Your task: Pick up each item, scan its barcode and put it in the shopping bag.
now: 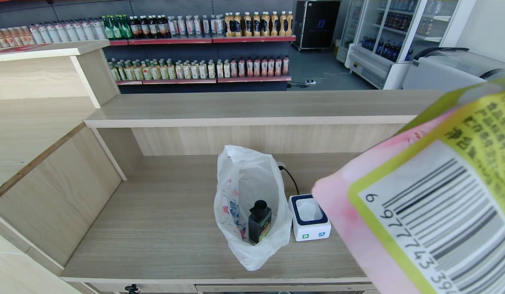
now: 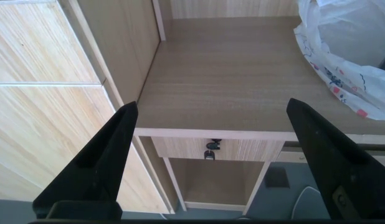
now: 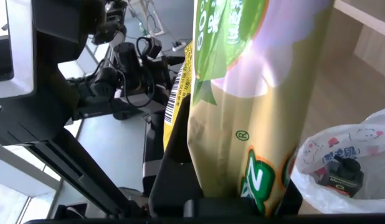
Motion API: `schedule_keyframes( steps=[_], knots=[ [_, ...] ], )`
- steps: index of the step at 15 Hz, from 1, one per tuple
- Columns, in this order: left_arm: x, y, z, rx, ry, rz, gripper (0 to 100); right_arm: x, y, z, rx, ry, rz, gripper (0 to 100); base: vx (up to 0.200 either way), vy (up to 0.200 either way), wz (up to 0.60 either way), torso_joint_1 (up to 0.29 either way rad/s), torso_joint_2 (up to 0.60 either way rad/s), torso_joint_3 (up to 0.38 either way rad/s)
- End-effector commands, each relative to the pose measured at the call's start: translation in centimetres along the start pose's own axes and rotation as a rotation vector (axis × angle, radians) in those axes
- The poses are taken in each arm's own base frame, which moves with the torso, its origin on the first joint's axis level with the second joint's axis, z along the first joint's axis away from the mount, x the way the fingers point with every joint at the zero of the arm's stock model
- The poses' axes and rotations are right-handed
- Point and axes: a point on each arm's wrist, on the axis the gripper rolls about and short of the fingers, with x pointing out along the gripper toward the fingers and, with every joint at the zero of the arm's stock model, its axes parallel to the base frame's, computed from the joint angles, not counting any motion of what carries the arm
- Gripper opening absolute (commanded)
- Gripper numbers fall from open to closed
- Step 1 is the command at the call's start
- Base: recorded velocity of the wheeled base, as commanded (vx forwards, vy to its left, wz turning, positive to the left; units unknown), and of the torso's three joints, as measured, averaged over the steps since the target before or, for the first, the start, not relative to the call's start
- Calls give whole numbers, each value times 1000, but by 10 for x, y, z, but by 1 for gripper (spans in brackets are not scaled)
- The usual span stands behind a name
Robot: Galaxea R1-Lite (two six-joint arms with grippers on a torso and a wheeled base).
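Note:
A pink and green snack packet (image 1: 432,196) fills the lower right of the head view, close to the camera, its barcode side facing me. My right gripper (image 3: 233,208) is shut on this packet (image 3: 255,106) and holds it high above the counter. A white plastic shopping bag (image 1: 248,204) stands open at the middle of the wooden counter (image 1: 162,220) with a black bottle (image 1: 259,220) upright inside it. The white scanner box (image 1: 309,216) sits just right of the bag. My left gripper (image 2: 211,162) is open and holds nothing, hanging off the counter's front edge, left of the bag (image 2: 348,56).
The counter is a recess with a raised wooden wall on the left and a ledge (image 1: 252,108) at the back. A black cable (image 1: 291,177) runs from the scanner to the back wall. A drawer with a key (image 2: 211,149) sits under the front edge. Shelves of bottles stand far behind.

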Motion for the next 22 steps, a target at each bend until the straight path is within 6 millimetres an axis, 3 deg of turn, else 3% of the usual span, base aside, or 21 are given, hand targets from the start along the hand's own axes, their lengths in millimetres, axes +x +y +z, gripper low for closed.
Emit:
schedule_keyframes(
  steps=[1, 10, 12, 14, 16, 19, 22],
  knots=[
    [0, 0, 0, 0, 0, 1, 100, -2, 2, -1, -10, 3, 1, 0, 0, 0, 0, 0, 0, 0],
    [0, 0, 0, 0, 0, 1, 100, -19, 3, -1, -55, 24, -91, 0, 0, 0, 0, 0, 0, 0],
    [0, 0, 0, 0, 0, 1, 100, -30, -22, -7, -116, 67, -300, 0, 0, 0, 0, 0, 0, 0],
    [0, 0, 0, 0, 0, 1, 100, -61, -50, -22, -148, 170, -677, 0, 0, 0, 0, 0, 0, 0],
    [0, 0, 0, 0, 0, 1, 100, -95, -68, -46, -174, 307, -916, 0, 0, 0, 0, 0, 0, 0],
    [0, 0, 0, 0, 0, 1, 100, -125, -79, -86, -281, 533, -1026, 0, 0, 0, 0, 0, 0, 0],
    [0, 0, 0, 0, 0, 1, 100, -139, -76, -101, -306, 619, -1058, 0, 0, 0, 0, 0, 0, 0]
  ],
)
